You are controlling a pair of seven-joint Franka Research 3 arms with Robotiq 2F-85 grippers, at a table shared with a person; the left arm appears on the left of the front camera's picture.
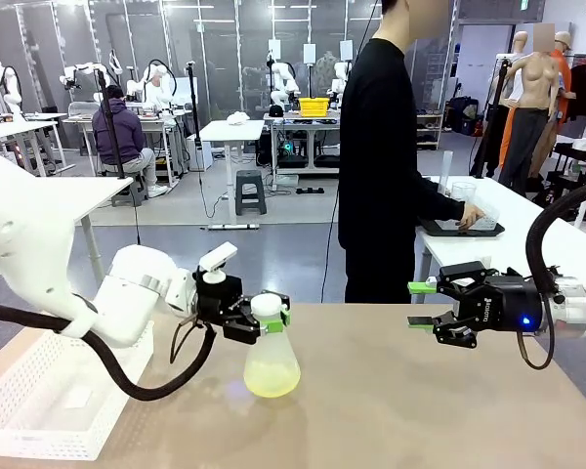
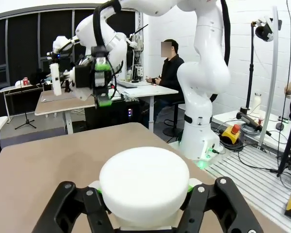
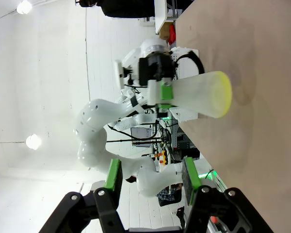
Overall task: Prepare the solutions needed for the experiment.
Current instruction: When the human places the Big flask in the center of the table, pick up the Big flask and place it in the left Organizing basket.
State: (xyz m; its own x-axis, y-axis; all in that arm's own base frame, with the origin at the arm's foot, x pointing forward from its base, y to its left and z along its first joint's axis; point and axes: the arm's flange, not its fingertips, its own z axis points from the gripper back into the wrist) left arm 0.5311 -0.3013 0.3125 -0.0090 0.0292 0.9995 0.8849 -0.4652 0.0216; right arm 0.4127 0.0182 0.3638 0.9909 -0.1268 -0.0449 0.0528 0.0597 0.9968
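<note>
Currently the left gripper point(image 1: 271, 319) is pinching the white-capped neck of a translucent whitish conical flask point(image 1: 272, 363), holding it upright just above the brown tabletop point(image 1: 420, 410) left of centre, with the pale yellow-green solution point(image 1: 272, 379) pooling in its base. Meanwhile the right gripper point(image 1: 421, 305) is hovering at the right (well apart from the flask), its green-padded fingers point(image 3: 190, 175) spreading open around nothing.
</note>
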